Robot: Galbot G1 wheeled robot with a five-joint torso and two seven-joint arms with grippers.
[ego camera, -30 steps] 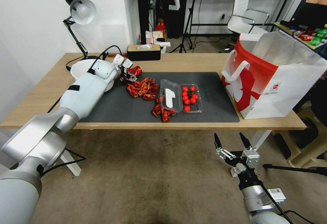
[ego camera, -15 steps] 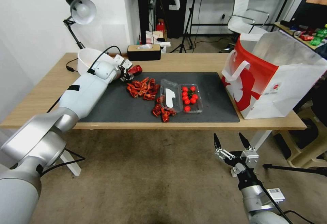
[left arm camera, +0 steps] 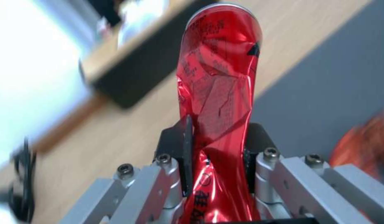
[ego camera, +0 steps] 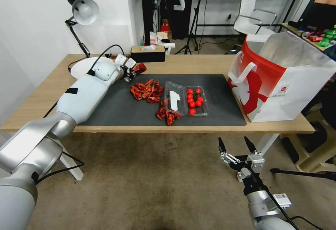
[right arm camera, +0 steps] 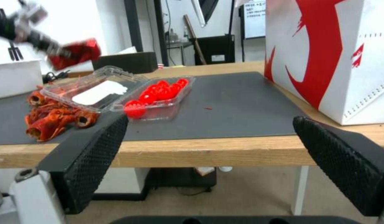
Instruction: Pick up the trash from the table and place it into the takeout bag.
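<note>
Lifted a little higher and swung slightly toward the far edge of the bench [ego camera: 49,93] since a second ago: red can [left arm camera: 219,81], crushed and dented, now clear of the mat [ego camera: 217,97] and hanging in the air just beyond the left gripper [ego camera: 131,71]. Pinched at its narrow crumpled waist between the two dark fingers [left arm camera: 184,149], closed tight on the metal, with most of the can sticking out past the tips. Beside the fingers, toward the robot, a heap of red crayfish shells [ego camera: 147,90]; past those, an open clear clamshell box [ego camera: 175,98] with cherry tomatoes [ego camera: 194,100]. Behind the left wrist, a white bowl [ego camera: 78,69]; beyond the fingertips, a dark tissue box [ego camera: 147,53]. Well apart from the fingers, at the other end of the mat, the paper bag [ego camera: 280,79], mouth open, upright.

Risk, as a judgement: thin grip on a creased, slippery waist, long free end; likely to pivot or slide out during the long carry across the bench, dropping onto the shells or the tomato box. Tall bag rim also easy to clip, tipping the bag.

Right gripper [ego camera: 236,149] parked low in front of the bench edge, fingers spread wide, holding nothing.
</note>
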